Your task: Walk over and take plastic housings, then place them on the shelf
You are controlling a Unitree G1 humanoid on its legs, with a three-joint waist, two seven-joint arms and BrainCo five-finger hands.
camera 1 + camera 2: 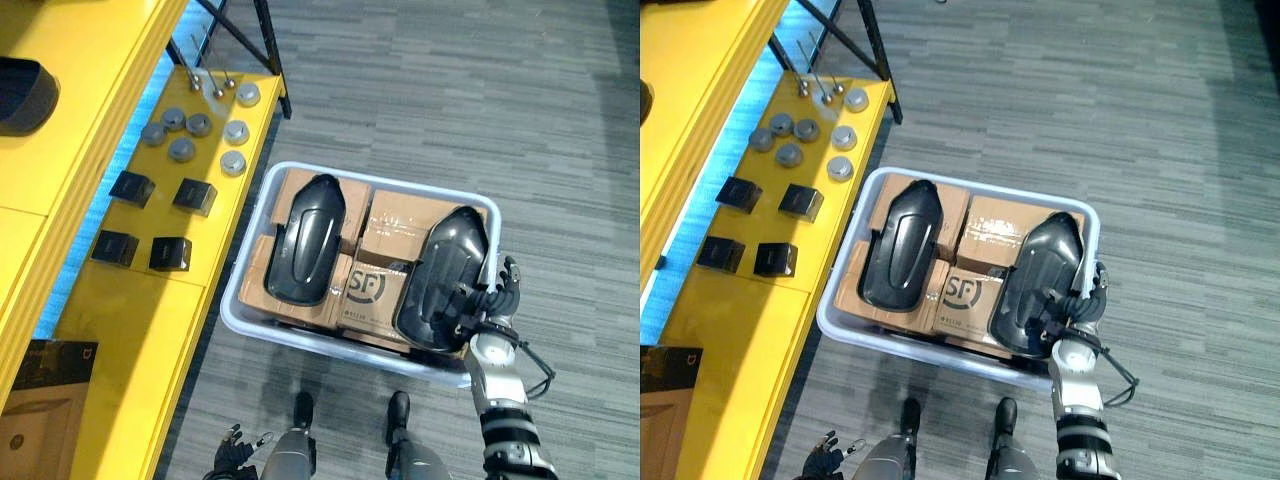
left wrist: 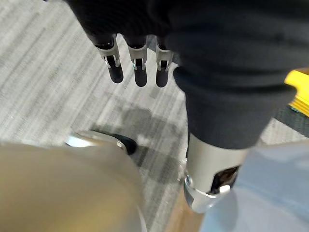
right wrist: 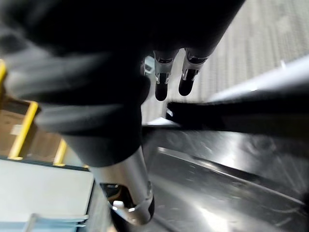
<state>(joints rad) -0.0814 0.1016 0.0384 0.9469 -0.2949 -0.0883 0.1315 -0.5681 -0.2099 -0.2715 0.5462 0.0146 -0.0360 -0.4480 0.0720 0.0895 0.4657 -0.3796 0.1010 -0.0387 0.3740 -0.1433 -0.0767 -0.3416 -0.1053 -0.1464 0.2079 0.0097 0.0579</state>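
Two glossy black plastic housings lie on cardboard boxes (image 1: pixel 405 222) inside a white bin (image 1: pixel 400 186) on the floor. The left housing (image 1: pixel 306 240) lies apart from both hands. My right hand (image 1: pixel 488 303) is at the near right edge of the right housing (image 1: pixel 447 265). Its fingers (image 3: pixel 161 81) reach straight past that edge, and the thumb lies over the shiny top of the housing (image 3: pixel 217 169). My left hand (image 1: pixel 232 452) hangs low by my side with relaxed fingers (image 2: pixel 137 67) over the carpet, holding nothing.
A yellow shelf (image 1: pixel 130 330) runs along the left, close to the bin. On it are small black boxes (image 1: pixel 193 195), several grey discs (image 1: pixel 200 125) and a brown carton (image 1: pixel 40 410). Grey carpet stretches to the right and beyond the bin.
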